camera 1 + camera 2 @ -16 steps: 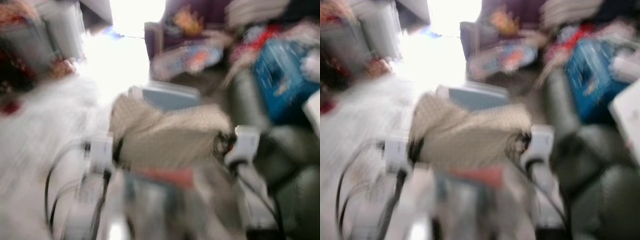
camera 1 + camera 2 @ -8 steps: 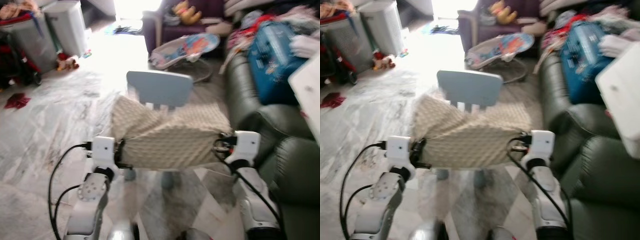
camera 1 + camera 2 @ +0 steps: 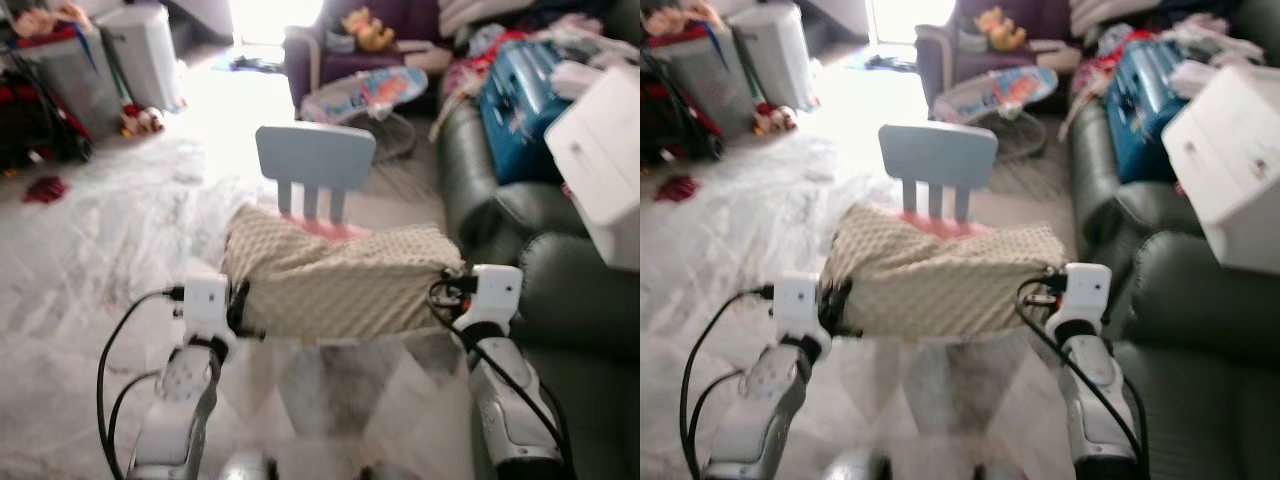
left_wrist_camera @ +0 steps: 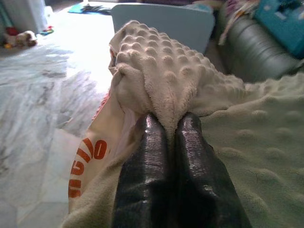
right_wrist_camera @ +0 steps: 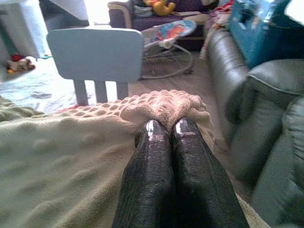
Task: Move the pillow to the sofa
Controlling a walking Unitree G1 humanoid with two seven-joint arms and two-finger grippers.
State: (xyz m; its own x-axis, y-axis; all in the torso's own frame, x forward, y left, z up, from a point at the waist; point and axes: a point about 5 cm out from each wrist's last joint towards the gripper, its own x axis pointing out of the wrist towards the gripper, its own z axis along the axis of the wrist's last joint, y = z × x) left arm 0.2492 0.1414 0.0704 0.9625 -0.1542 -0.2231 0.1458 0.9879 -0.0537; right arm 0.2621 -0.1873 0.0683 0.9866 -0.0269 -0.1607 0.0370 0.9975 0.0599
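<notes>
A beige, bumpy-textured pillow (image 3: 340, 280) hangs in the air between my two arms, in front of my chest. My left gripper (image 4: 167, 124) is shut on the pillow's left corner, with a fold of fabric pinched between its black fingers (image 4: 147, 156). On the other side, my right gripper (image 5: 166, 128) is shut on the right corner. The dark green leather sofa (image 3: 575, 300) stands to my right, close beside my right arm (image 3: 500, 400). A white box (image 3: 600, 160) and a blue bag (image 3: 525, 105) lie on the sofa.
A small light-blue child's chair (image 3: 315, 165) with a pink seat stands right behind the pillow. Further back are a baby bouncer (image 3: 375, 95), a purple armchair (image 3: 340, 45) with a yellow toy, and grey bins (image 3: 140, 50) at the left. The floor is pale marble (image 3: 100, 230).
The camera has swung and steadied, so the picture is sharper now. More of the chair's back shows above the pillow. Both grippers still hold the pillow's corners.
</notes>
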